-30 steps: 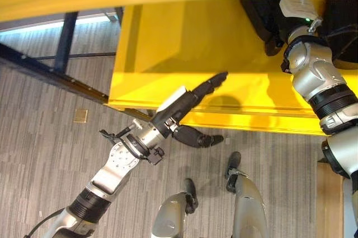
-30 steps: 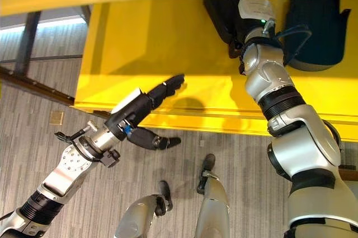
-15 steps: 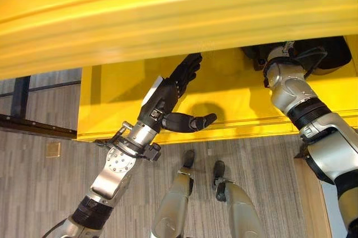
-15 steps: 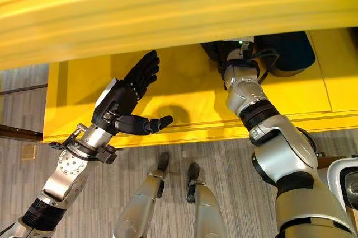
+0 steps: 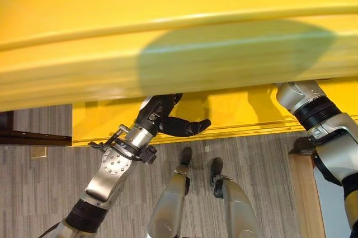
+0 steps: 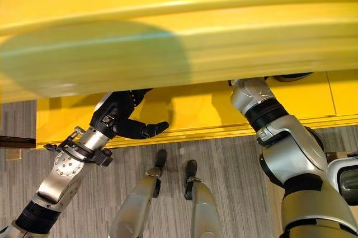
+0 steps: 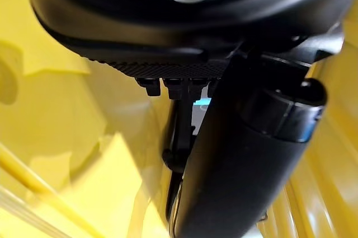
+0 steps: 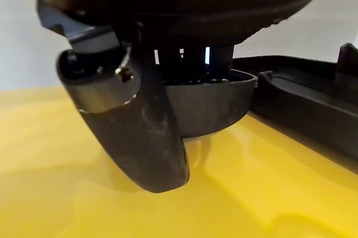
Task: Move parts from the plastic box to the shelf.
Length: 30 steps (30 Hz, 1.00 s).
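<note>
The view has tilted down; the yellow shelf (image 5: pixel 168 53) hides more. Right hand (image 8: pixel 168 109) grips a black part (image 8: pixel 218 101); left hand (image 6: pixel 120 120), fingers relaxed, holds nothing.

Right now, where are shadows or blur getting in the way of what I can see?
Both eye views: a broad round shadow lies on the upper yellow shelf, whose edges smear. Left wrist view: the left robot hand looms dark and soft over yellow. Right wrist view: the thumb blurs; the black part behind it on the yellow surface reads sharper.
</note>
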Tool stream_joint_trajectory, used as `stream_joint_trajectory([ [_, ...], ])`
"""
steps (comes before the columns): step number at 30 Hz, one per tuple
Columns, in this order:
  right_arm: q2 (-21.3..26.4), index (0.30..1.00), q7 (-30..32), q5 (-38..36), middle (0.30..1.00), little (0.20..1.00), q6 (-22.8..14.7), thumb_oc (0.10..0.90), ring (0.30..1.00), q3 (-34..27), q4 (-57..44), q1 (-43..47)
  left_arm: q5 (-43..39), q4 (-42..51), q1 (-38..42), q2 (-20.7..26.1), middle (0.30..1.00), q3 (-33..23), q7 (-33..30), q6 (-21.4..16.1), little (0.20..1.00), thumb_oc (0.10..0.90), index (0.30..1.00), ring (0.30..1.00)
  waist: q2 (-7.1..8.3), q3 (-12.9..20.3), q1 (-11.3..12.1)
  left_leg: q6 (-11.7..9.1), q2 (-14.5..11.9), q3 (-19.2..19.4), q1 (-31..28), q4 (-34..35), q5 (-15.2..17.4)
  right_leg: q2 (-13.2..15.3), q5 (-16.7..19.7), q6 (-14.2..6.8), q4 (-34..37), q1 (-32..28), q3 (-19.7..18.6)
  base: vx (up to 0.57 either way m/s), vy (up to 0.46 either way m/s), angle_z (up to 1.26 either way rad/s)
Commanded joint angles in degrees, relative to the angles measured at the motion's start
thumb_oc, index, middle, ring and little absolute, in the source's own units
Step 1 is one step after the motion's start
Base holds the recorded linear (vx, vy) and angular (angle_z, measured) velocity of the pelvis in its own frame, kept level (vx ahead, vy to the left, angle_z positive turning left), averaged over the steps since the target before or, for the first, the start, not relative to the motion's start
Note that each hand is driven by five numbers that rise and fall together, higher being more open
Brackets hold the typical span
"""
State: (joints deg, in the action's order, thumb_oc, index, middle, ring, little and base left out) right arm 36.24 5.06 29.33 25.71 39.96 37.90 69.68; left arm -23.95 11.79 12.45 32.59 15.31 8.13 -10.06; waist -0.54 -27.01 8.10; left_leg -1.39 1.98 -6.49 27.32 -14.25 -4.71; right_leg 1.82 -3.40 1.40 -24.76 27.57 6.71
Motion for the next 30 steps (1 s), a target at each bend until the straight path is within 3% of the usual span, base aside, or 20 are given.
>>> stream_joint_trajectory([
  [1,-0.3,0.300,1.8,3.4,0.300,0.300,-1.9,0.400,0.300,2.7,-0.5,5.4,-1.1,9.1,3.2,-0.8,1.000,-4.0,0.1,-3.7,1.000,0.900,1.000,1.000,-0.02,-1.8,3.6,4.1,1.6,3.4,0.7,-5.8,7.9,0.5,-3.3,-1.5,-1.1,-1.7,0.5,-0.11,-0.004,0.04],
  [9,-3.0,0.300,2.1,4.2,0.300,0.300,-2.2,0.400,0.300,4.4,2.5,6.1,-2.9,8.7,3.0,-1.9,1.000,-3.5,1.5,-1.7,1.000,0.900,1.000,1.000,-0.19,-2.8,4.4,4.8,2.6,3.2,4.3,-12.0,10.9,0.6,-4.7,-1.0,-4.9,0.5,0.2,-0.07,-0.006,0.05],
  [14,-5.8,0.300,4.4,2.8,0.300,0.300,-2.8,0.400,0.300,6.3,4.4,5.8,-4.4,8.2,2.8,-2.5,1.000,-2.2,1.2,-1.6,1.000,0.900,1.000,1.000,-0.90,-2.8,4.3,5.1,3.4,2.8,4.3,-8.1,8.8,0.5,-2.2,-1.9,-1.2,1.5,-0.5,-0.12,0.094,0.01],
  [17,-7.6,0.300,6.4,2.7,0.300,0.300,-2.0,0.400,0.300,7.0,5.9,5.5,-4.3,7.5,2.8,-2.8,1.000,-1.9,-0.3,-2.0,1.000,0.900,1.000,1.000,-1.56,-2.8,4.8,5.4,3.4,2.1,4.4,-5.9,7.5,0.3,-2.7,-2.1,-3.8,3.6,-0.9,-0.12,0.097,-0.26],
  [19,-9.5,0.300,7.0,4.6,0.300,0.300,-1.5,0.400,0.300,7.0,5.8,3.0,-5.7,6.2,2.0,-2.8,1.000,-2.4,0.6,-2.5,1.000,0.900,1.000,1.000,-2.82,-2.8,6.2,5.8,2.4,0.9,4.4,-4.3,5.9,-1.1,-8.6,-0.8,-17.2,5.0,-0.5,-0.09,0.043,-0.27],
  [21,-10.3,0.300,9.2,4.0,0.300,0.300,0.0,0.400,0.300,6.8,6.1,2.3,-5.5,5.9,1.5,-3.5,1.000,-2.3,0.4,-2.8,1.000,0.900,1.000,1.000,-2.92,-2.8,7.3,6.0,1.9,0.7,4.0,-2.2,4.0,-0.9,-10.4,-0.4,-25.4,4.5,-0.4,-0.10,0.000,-0.18],
  [22,-10.6,0.300,10.0,4.0,0.300,0.300,0.5,0.400,0.300,6.3,6.4,2.3,-5.0,6.1,1.4,-3.7,1.000,-2.0,-0.3,-2.9,1.000,0.900,1.000,1.000,-2.89,-2.6,7.6,5.8,1.6,0.8,4.1,-1.4,3.3,-0.8,-10.5,-0.2,-26.2,4.3,-0.5,-0.15,-0.113,-0.02],
  [23,-10.9,0.300,14.7,3.0,0.300,0.300,4.1,0.400,0.300,4.6,5.9,1.7,-4.8,6.3,1.7,-3.3,1.000,-2.0,-0.2,-2.8,1.000,0.900,1.000,1.000,-1.11,-2.5,8.0,4.1,2.4,1.0,5.5,-2.2,3.1,-1.0,-11.4,-0.6,-17.7,-1.6,-0.6,-0.16,-0.177,-0.02],
  [24,-11.2,0.300,17.0,0.3,0.300,0.300,4.2,0.400,0.300,3.6,7.4,1.9,-5.2,6.2,1.6,-2.9,1.000,-2.3,0.8,-2.8,1.000,0.900,1.000,1.000,-0.61,-2.6,8.5,3.5,2.5,0.6,6.4,-2.8,2.6,-1.4,-11.6,-0.3,-14.8,-3.1,-0.5,-0.15,-0.207,-0.04],
  [30,-11.8,0.300,22.7,-3.5,0.300,0.300,1.7,0.400,0.300,1.2,17.8,2.8,-4.8,5.4,3.9,-2.9,1.000,-1.3,2.9,-3.2,1.000,0.900,1.000,1.000,-1.03,-2.8,9.2,1.8,1.5,-1.4,9.0,-2.2,0.6,-3.3,-12.7,1.5,-12.8,-2.4,1.3,-0.16,-0.125,0.07],
])
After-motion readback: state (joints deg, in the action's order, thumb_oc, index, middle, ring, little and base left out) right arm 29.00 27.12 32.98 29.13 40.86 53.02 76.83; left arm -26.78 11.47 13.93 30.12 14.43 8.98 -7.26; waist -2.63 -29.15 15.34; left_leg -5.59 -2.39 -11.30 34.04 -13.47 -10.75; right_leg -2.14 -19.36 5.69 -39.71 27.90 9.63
